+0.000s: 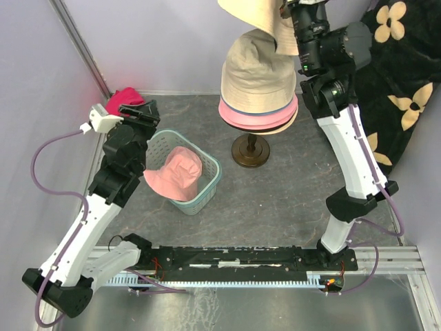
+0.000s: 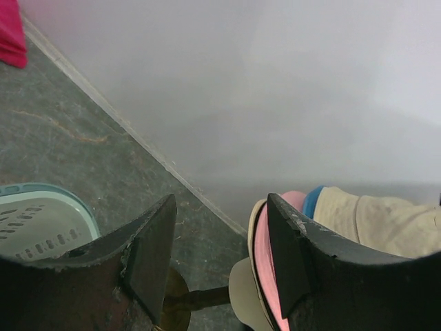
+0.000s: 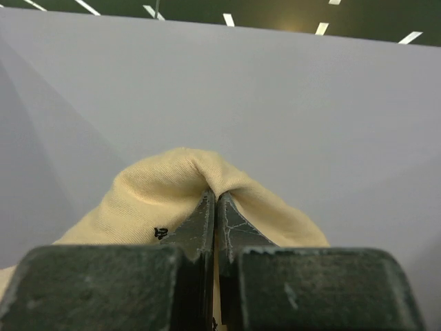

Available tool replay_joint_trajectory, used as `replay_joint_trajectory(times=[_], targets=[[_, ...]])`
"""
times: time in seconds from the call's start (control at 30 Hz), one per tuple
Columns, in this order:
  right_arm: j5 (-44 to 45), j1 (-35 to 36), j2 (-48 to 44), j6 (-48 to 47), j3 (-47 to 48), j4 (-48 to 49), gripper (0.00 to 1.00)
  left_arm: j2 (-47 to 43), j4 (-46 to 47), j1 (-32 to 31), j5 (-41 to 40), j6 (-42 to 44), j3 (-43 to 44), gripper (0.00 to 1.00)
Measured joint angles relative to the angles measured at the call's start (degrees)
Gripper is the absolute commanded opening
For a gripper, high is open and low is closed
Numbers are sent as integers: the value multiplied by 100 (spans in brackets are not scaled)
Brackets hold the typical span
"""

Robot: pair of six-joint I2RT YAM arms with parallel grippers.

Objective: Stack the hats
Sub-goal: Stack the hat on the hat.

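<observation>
The cream hat (image 1: 251, 17) hangs at the top centre of the overhead view. A fold of it is pinched in the closed right tool (image 3: 212, 200), just above the stack (image 1: 258, 76) of beige, blue and pink hats on the stand (image 1: 250, 148). Centre it over the crown, lower it, and release once the brim sits evenly. The left tool (image 2: 220, 207) stands apart and empty, beside the basket (image 1: 215, 169) holding a pink hat (image 1: 176, 172).
</observation>
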Motion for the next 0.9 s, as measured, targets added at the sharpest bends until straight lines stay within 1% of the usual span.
replay_joint_trajectory(times=[0.2, 0.33, 0.67, 0.9], targets=[[-142, 4, 46, 302, -225, -234, 2, 363, 367, 0, 428, 201, 212, 62], [-197, 4, -122, 461, -804, -260, 2, 555, 605, 0, 691, 291, 240, 62], [-352, 4, -601, 588, -1794, -544, 2, 994, 933, 0, 1174, 439, 579, 62], [-575, 4, -970, 627, -1897, -857, 2, 1373, 1091, -2, 1416, 498, 1047, 63]])
